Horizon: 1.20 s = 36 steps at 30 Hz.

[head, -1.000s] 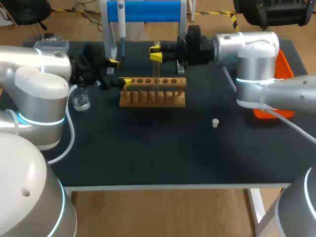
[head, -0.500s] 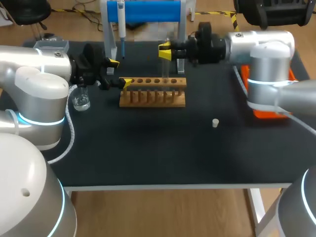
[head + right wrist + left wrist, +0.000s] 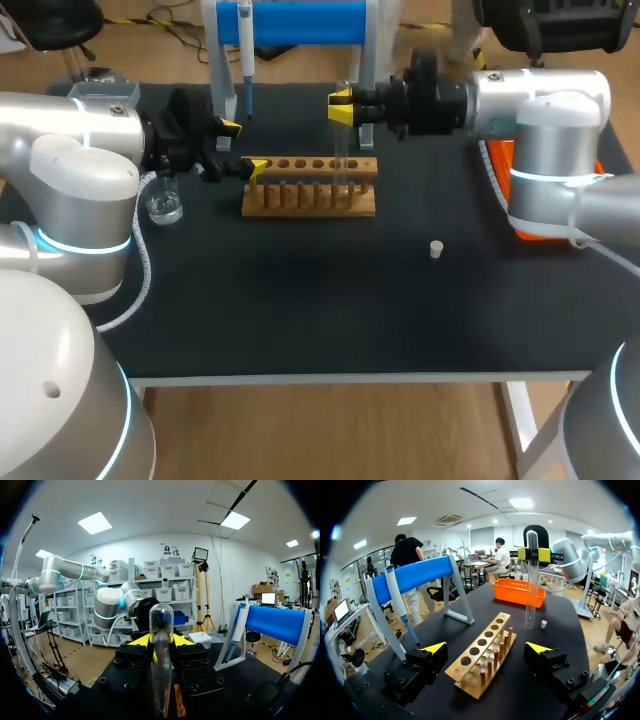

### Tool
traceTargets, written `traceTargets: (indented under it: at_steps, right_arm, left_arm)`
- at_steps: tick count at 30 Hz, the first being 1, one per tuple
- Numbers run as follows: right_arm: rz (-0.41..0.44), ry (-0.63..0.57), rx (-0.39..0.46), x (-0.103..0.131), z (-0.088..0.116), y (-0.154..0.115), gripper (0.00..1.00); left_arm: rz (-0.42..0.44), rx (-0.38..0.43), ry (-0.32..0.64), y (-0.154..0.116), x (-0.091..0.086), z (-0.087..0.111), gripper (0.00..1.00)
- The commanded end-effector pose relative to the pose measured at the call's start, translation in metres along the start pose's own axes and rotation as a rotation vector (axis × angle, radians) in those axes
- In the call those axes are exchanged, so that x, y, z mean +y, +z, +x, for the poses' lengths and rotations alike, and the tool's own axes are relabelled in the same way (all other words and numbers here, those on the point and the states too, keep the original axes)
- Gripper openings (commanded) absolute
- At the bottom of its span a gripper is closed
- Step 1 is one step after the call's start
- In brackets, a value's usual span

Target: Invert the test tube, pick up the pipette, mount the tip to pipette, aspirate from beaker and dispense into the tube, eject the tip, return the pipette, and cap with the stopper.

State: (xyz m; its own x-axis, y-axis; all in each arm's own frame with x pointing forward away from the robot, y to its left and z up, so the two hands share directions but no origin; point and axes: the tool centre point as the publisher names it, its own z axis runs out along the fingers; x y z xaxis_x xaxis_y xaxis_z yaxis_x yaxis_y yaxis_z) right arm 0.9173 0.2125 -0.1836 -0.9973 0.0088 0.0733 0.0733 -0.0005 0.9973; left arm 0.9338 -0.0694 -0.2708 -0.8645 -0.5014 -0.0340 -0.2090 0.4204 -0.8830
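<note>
In the upper middle of the frame, my right pincer (image 3: 341, 108) is clamped on the one clear glass test tube (image 3: 341, 150). The tube stands upright with its rounded end up, over the right part of the single pale wooden tube rack with a row of holes (image 3: 300, 198). Whether its lower end is in a hole, I cannot tell. To the left, my left pincer (image 3: 243, 148) is spread wide with nothing in its grip, and the rack's left end lies lower than its fingers. Behind the rack a frame with a blue bar (image 3: 300, 22) carries one blue-and-white pipette (image 3: 245, 50). One small clear glass beaker (image 3: 164, 206) sits at the left, under my left arm. One small white stopper (image 3: 436, 249) lies alone to the right of centre. One orange plastic tray (image 3: 540, 231) is partly hidden behind my right arm. Everything stands on a black table top (image 3: 300, 310).
</note>
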Motion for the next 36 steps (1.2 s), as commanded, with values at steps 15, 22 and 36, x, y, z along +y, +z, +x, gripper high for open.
traceTargets:
  at_steps: [15,22,36]
  right_arm:
    - [0.083,0.780,-0.019,0.001,-0.017,0.004,0.00]
    - [0.203,1.052,0.027,-0.001,-0.017,0.005,0.00]
    - [0.200,1.286,-0.029,-0.011,-0.020,-0.006,0.00]
  left_arm:
    - [-0.002,0.003,0.000,0.000,0.000,-0.001,1.00]
    - [-0.002,0.003,0.000,0.000,0.000,-0.001,1.00]
    - [-0.002,0.003,0.000,0.000,0.000,-0.001,1.00]
